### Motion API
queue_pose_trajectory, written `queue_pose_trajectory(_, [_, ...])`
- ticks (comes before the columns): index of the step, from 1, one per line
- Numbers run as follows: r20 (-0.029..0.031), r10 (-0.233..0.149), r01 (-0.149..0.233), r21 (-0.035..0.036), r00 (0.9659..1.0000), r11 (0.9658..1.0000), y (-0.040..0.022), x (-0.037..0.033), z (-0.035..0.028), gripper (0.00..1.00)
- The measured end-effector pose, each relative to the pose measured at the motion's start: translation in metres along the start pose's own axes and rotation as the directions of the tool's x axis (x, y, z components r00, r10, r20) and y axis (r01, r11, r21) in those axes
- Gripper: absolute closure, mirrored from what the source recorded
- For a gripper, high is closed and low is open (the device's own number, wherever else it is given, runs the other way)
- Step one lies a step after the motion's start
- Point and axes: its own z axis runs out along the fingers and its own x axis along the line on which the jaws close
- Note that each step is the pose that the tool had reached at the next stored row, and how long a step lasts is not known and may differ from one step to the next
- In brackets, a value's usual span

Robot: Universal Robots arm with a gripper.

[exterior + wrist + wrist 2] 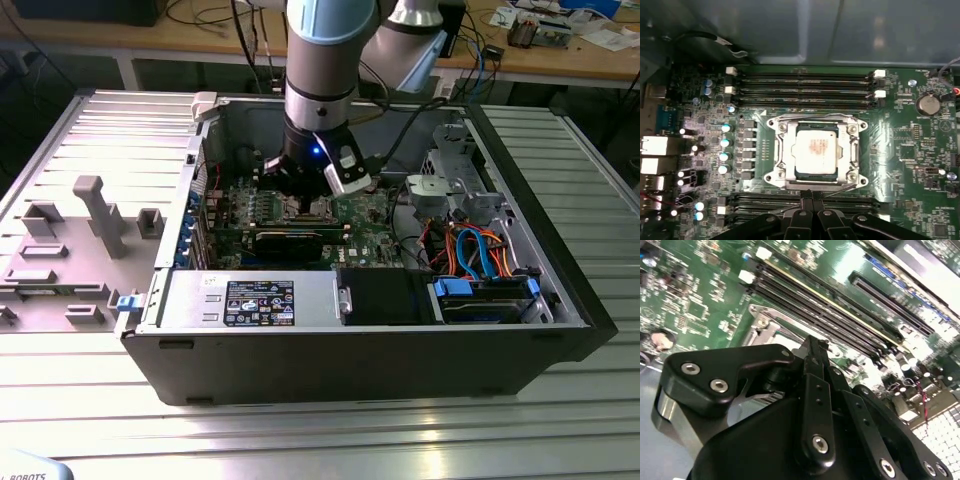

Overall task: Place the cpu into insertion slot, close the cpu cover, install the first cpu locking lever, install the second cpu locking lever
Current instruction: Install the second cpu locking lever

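Both wrist views look onto the green motherboard [900, 150]. The cpu [815, 150], a square chip with a grey metal top, lies in the insertion slot [771, 176]. The silvery cpu cover [781, 150] lies flat around it as a frame. My gripper [810, 199] hangs just off one edge of the socket, its black fingers pressed together. A thin wire locking lever [840, 190] runs from the fingertips along that edge to a socket corner. In the second wrist view the shut gripper [813, 347] points at the socket's metal rim [771, 325]. The exterior view shows the gripper [305, 200] low inside the open computer case.
Long black memory slots [805, 82] flank the socket on two sides. A row of capacitors [726, 150] and a coin battery [929, 104] stand nearby. A black expansion card [290, 240], the case walls [350, 350] and a drive cage with orange and blue cables [480, 265] hem the board in.
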Motion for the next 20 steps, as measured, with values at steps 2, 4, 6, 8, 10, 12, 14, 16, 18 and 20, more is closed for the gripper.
queue_pose_trajectory(2, [-0.0001,0.000,0.000,-0.0002,1.0000,1.0000,0.0001,0.0046,0.0008,0.89])
queue_pose_trajectory(4, [-0.0011,0.000,0.000,0.0001,1.0000,1.0000,-0.0010,0.0066,0.0011,0.89])
queue_pose_trajectory(6, [-0.0014,0.000,0.000,-0.0004,1.0000,1.0000,-0.0028,0.0077,0.0014,0.89])
queue_pose_trajectory(8, [-0.0023,0.000,0.000,-0.0009,1.0000,1.0000,-0.0036,0.0128,0.0027,0.89])
queue_pose_trajectory(10, [-0.0052,0.000,0.000,-0.0010,1.0000,1.0000,-0.0040,0.0188,0.0042,0.89])
queue_pose_trajectory(12, [-0.0081,0.000,0.000,-0.0011,1.0000,1.0000,-0.0045,0.0207,0.0053,0.89])
queue_pose_trajectory(14, [-0.0116,-0.001,0.001,-0.0021,0.9999,1.0000,-0.0055,0.0221,0.0073,0.89])
queue_pose_trajectory(16, [-0.0144,-0.002,0.002,-0.0064,0.9999,1.0000,-0.0070,0.0222,0.0084,0.89])
queue_pose_trajectory(18, [-0.0166,-0.004,0.004,-0.0121,0.9999,0.9999,-0.0088,0.0223,0.0091,0.89])
queue_pose_trajectory(20, [-0.0180,-0.006,0.006,-0.0171,0.9998,0.9998,-0.0105,0.0223,0.0094,0.89])
